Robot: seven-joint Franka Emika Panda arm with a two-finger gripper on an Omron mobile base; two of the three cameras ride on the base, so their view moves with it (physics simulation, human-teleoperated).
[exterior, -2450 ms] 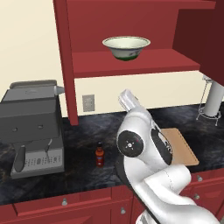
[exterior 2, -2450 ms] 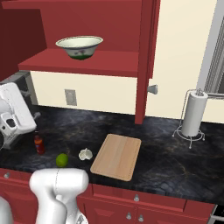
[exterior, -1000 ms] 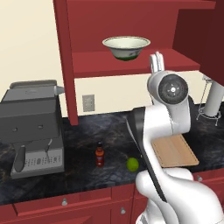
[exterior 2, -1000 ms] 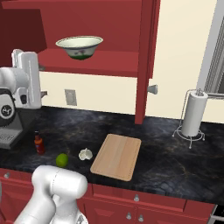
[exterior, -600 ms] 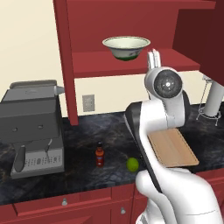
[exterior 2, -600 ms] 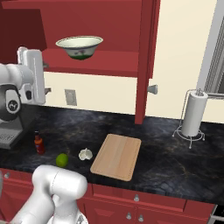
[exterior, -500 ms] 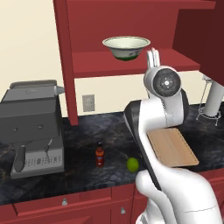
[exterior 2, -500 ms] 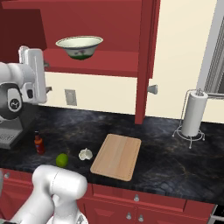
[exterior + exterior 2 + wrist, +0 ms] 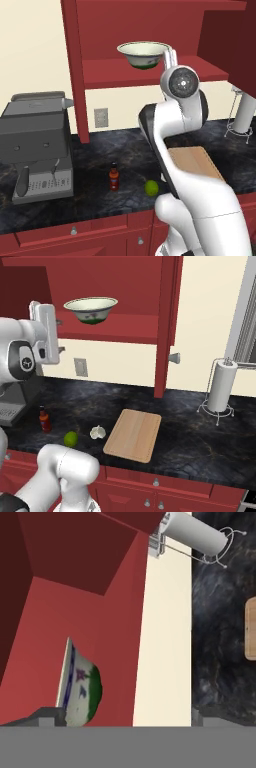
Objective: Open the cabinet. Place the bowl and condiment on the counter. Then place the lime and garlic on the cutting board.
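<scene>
The cabinet [image 9: 70, 60] stands open. The bowl [image 9: 144, 53] [image 9: 91, 309] [image 9: 80, 688] sits on its lower shelf. My gripper [image 9: 169, 56] [image 9: 59, 335] [image 9: 127, 716] is open, level with the shelf front, just right of the bowl in the left base view. In the hand view the bowl lies close ahead of one fingertip [image 9: 50, 714], and nothing is gripped. The condiment [image 9: 114, 177] [image 9: 45, 419], the lime [image 9: 151, 187] [image 9: 70, 438] and the garlic [image 9: 98, 432] rest on the counter [image 9: 190, 436]. The cutting board [image 9: 195, 161] [image 9: 134, 434] lies bare to their right.
A grey coffee machine [image 9: 38, 145] stands on the counter at the left. A paper towel holder [image 9: 221, 387] [image 9: 193, 534] stands at the right. The open cabinet door [image 9: 167, 321] juts out right of the shelf. A wall socket [image 9: 100, 117] sits under the shelf.
The hand has moved left and slightly up, closer to the bowl on the shelf. The jaws stayed open; nothing on the counter moved.
</scene>
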